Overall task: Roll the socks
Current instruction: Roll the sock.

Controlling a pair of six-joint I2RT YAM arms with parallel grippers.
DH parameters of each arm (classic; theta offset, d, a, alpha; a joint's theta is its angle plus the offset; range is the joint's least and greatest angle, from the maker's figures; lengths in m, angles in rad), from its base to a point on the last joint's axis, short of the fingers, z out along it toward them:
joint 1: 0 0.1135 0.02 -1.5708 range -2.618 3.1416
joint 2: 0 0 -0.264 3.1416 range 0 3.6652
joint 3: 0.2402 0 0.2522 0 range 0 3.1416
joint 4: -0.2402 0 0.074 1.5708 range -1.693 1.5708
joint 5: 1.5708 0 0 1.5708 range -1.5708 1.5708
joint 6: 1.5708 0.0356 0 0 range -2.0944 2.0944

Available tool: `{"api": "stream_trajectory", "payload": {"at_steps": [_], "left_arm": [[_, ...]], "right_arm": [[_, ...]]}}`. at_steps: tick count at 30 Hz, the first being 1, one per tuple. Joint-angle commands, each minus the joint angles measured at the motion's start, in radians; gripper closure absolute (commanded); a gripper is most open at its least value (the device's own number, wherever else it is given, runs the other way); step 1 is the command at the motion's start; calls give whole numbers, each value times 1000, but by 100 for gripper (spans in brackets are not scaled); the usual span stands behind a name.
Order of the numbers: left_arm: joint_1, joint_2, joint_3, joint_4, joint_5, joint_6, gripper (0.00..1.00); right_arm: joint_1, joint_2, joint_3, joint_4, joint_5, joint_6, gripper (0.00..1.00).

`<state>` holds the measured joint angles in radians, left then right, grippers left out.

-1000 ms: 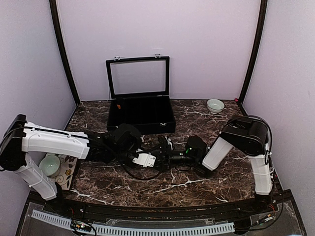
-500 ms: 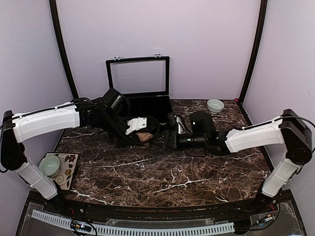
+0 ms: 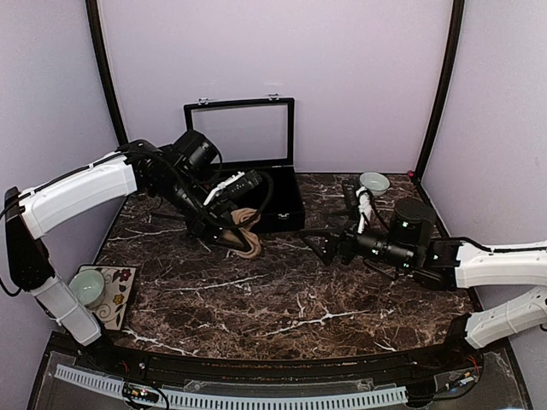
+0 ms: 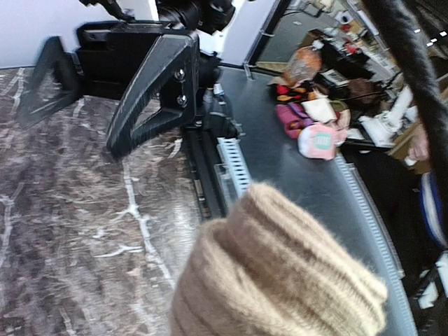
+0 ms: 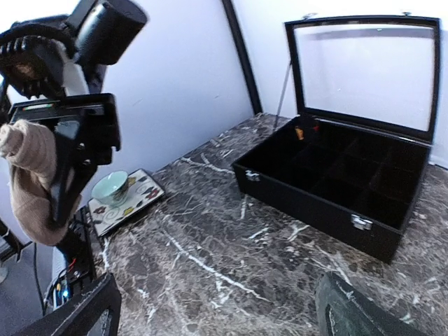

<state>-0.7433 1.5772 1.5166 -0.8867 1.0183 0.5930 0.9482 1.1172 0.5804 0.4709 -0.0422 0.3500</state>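
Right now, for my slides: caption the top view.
Left hand holds the tan sock beside the black case; right hand open.

The left arm (image 3: 81,192) and right arm (image 3: 504,265) are wearing white shells between black joints, thin black cables trailing alongside.

Bunched tan sock (image 4: 280,273) (ribbed) over marble table (image 4: 70,210).

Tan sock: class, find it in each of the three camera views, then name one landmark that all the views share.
Top external: tan sock left of centre, hanging from the left gripper.
Left wrist: tan sock bottom centre, close up.
Right wrist: tan sock at the far left edge.
Shared landmark: the marble table.
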Motion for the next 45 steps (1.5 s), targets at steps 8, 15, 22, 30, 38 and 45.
{"api": "stream_trajectory", "payload": {"at_steps": [8, 15, 22, 30, 38, 45], "left_arm": [[4, 46, 26, -200, 202, 103, 97], [4, 41, 7, -137, 142, 45, 100], [4, 36, -4, -130, 125, 40, 99], [4, 35, 13, -198, 157, 98, 99], [4, 23, 21, -179, 95, 65, 81], [-1, -101, -68, 109, -290, -69, 42]], "right_arm": [[85, 200, 343, -87, -410, -353, 8], [108, 315, 465, -68, -470, -335, 10], [115, 368, 513, -95, -531, -308, 17], [113, 385, 545, -156, -521, -320, 57], [113, 413, 628, -288, -459, -332, 100], [141, 403, 545, -120, -257, -193, 100]]}}
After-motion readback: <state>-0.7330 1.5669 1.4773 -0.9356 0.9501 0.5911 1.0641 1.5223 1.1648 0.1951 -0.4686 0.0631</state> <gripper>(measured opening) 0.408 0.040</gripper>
